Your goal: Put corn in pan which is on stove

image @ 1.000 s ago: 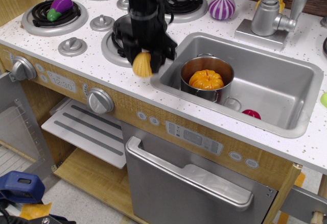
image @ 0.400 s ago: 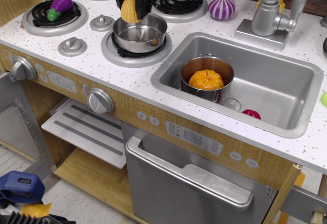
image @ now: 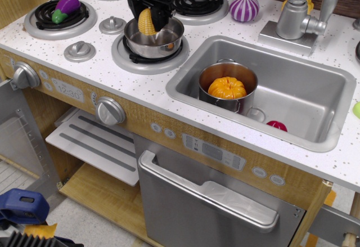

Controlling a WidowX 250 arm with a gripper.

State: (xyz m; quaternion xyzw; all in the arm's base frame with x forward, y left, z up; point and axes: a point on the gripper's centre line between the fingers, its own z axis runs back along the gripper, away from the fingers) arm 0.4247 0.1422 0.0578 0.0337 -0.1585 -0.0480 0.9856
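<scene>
The yellow ribbed corn [image: 147, 21] is held upright between my black gripper's [image: 148, 12] fingers, its lower end down inside the rim of the small shiny steel pan [image: 153, 40]. The pan sits on the front right coil burner of the white speckled stove [image: 98, 61]. The gripper is shut on the corn, coming down from above at the pan's back left edge. I cannot tell whether the corn touches the pan floor.
A purple eggplant toy [image: 66, 8] lies on the left burner. A purple striped onion toy [image: 244, 7] sits by the faucet [image: 298, 16]. The steel sink [image: 306, 98] holds a taller pot [image: 227, 86] with an orange pumpkin toy [image: 226, 88] and a red toy [image: 276, 126].
The gripper carried the corn from the stove's front edge near the sink back over the pan, then lowered it so the corn now dips into the pan.
</scene>
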